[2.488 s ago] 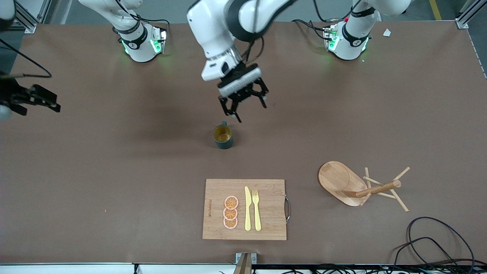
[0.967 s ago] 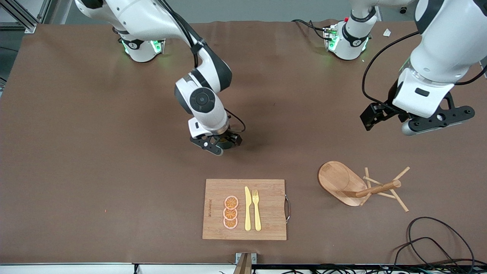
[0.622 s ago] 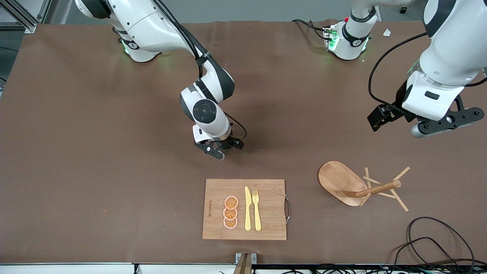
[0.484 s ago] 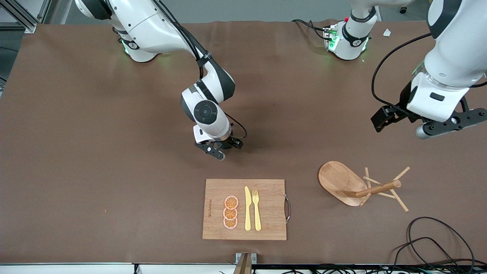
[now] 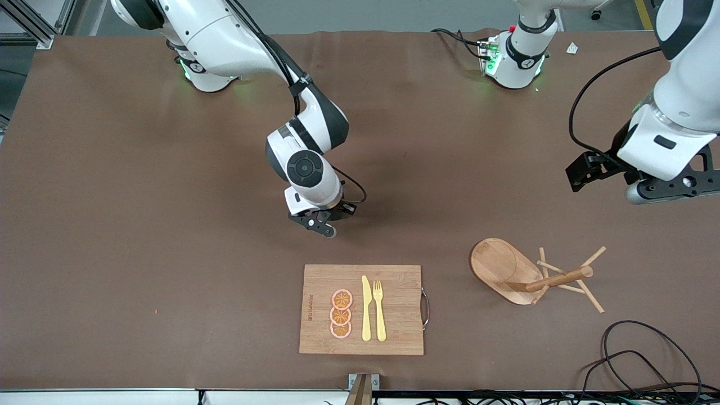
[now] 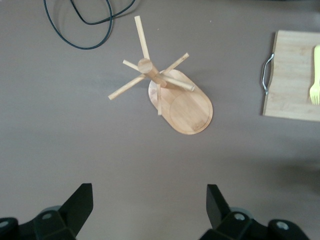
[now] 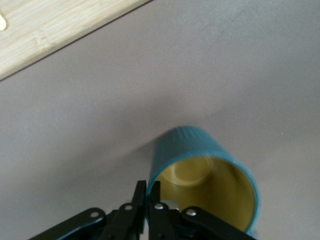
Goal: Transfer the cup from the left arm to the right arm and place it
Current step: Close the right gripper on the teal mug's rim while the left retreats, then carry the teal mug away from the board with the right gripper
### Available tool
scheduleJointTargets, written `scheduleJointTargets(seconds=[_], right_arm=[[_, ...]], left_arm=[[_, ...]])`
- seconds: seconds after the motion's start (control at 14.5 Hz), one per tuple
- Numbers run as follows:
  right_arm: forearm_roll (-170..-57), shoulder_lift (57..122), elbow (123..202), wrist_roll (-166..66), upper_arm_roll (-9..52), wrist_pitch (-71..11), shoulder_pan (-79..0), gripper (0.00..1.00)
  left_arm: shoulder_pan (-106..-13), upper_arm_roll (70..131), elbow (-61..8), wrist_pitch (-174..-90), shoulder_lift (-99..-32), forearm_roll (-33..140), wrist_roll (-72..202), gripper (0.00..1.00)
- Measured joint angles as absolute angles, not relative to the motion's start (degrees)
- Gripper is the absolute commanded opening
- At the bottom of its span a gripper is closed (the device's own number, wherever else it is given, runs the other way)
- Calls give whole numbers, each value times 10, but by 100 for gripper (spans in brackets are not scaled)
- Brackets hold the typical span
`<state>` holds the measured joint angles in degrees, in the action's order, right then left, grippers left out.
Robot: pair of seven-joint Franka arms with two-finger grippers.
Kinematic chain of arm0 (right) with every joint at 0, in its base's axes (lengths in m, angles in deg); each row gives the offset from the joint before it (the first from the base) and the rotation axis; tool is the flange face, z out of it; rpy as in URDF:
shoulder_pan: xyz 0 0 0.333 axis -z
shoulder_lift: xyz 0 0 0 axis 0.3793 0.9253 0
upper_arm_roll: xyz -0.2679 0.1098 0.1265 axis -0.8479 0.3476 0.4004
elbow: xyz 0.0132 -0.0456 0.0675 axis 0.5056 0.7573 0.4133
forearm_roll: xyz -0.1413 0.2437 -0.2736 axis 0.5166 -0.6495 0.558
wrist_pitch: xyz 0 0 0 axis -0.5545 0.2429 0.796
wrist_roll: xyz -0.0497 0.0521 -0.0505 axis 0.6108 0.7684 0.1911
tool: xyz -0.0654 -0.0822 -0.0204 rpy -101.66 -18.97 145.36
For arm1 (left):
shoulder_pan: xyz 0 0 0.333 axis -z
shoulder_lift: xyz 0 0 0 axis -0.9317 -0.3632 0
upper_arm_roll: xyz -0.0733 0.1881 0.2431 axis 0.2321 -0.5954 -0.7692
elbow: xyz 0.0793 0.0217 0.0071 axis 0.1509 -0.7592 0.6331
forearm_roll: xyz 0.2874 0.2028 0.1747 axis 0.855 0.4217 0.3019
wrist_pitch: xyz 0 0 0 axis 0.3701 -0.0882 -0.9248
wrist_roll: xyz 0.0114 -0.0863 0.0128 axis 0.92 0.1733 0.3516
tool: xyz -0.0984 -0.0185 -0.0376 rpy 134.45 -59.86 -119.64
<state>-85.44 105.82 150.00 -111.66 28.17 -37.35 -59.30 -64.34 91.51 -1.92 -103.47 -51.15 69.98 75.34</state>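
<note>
In the right wrist view the cup (image 7: 196,146) is teal-green and ribbed, with a yellow inside, and it rests on the brown table. My right gripper (image 7: 148,194) is shut on the cup's rim, one finger outside the wall and one inside. In the front view the right gripper (image 5: 325,218) is low at the table's middle, and its hand hides the cup. My left gripper (image 5: 669,187) hangs open and empty over the left arm's end of the table; its fingers (image 6: 83,202) stand wide apart above bare table.
A wooden mug tree (image 5: 540,274) on an oval base stands toward the left arm's end. A bamboo cutting board (image 5: 399,306) with orange slices, a yellow knife and a fork lies nearer the front camera than the cup. Black cables (image 5: 630,349) lie near the front corner.
The right gripper has closed on the cup's rim. The left arm has drifted farther toward its own end of the table, still open.
</note>
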Motion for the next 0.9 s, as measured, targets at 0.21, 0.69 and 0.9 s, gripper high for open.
scheduleJointTargets(seconds=[0.21, 0.69, 0.9], right_arm=[[-854, 1058, 1497, -1041, 278, -361, -592, 1], [-774, 1024, 1470, -820, 265, -272, -469, 1], [-735, 1021, 1472, -753, 264, -269, -396, 1]], left_arm=[[-645, 902, -19, -1010, -506, 693, 693, 100], [-629, 805, -52, -994, -457, 633, 590, 100], [-625, 794, -83, -993, -429, 632, 581, 100]])
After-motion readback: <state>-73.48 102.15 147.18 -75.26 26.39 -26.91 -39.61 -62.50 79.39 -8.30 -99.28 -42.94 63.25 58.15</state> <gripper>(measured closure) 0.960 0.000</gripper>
